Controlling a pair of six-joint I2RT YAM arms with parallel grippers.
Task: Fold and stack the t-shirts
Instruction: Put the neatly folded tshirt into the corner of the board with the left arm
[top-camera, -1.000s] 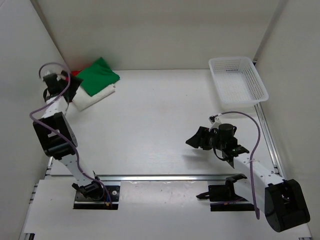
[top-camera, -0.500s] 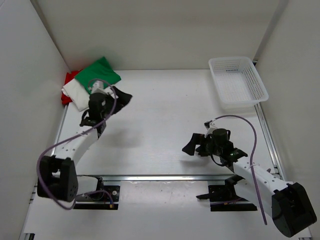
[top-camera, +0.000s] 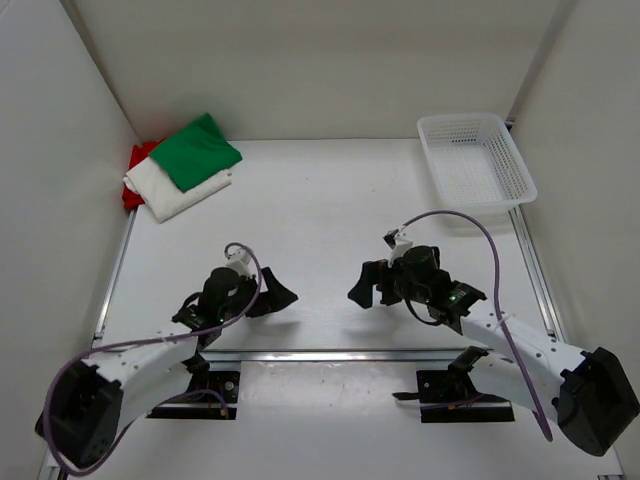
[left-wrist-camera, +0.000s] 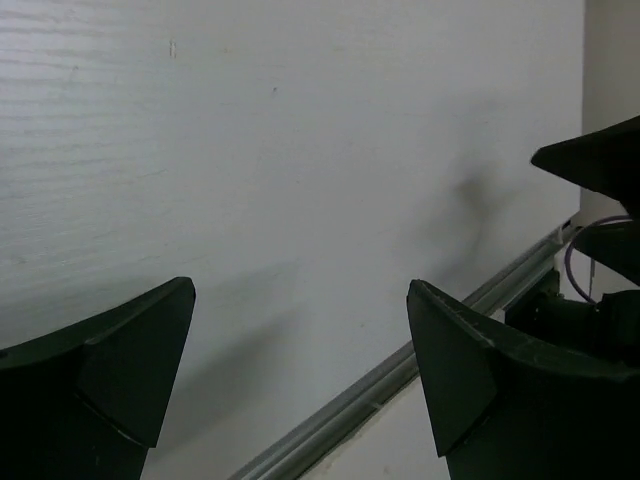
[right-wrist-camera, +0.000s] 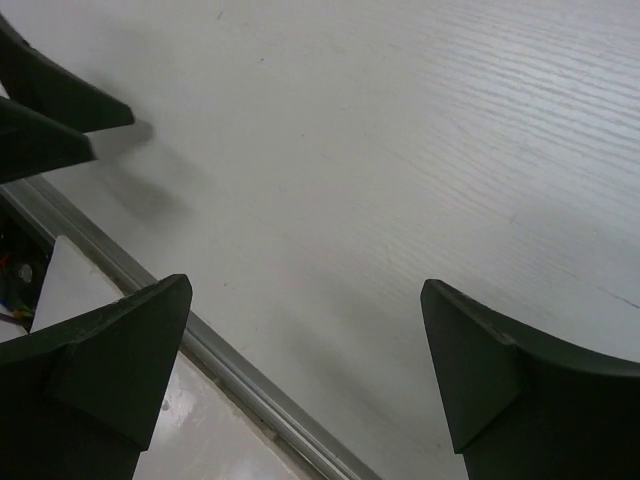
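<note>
The left tool (top-camera: 276, 298) and right tool (top-camera: 366, 286) both gape fully, empty, over the tabletop (top-camera: 320, 200). The t-shirts (top-camera: 190, 160) lie piled well apart from both, nearer the left tool. Soft, light cloth will likely sag, so a pinch at an edge suits.

No legible text, label, brand or number anywhere.

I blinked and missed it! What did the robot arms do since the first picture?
The left gripper left the far left corner, where the green t-shirt lies on the white t-shirt and red t-shirt, and swung back to the near middle of the table, open and empty. The right gripper slid a little left, also open. The shirts and the basket did not move.
</note>
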